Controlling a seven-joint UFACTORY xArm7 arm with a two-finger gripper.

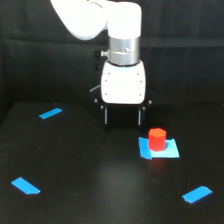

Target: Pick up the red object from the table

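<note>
Jaws hanging apart, holding nothing; gripper (122, 117) hovering left of and behind red object (157, 139). Red object sitting on blue patch (170, 150), right of centre on table (100, 185). Risk: finger descending misaligned, clipping cylinder, toppling or sliding it rightward.

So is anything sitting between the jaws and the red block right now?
Nothing visible. The red block stands on a blue patch, down and toward the exterior view's right of the gripper, with only bare black table between them.
</note>
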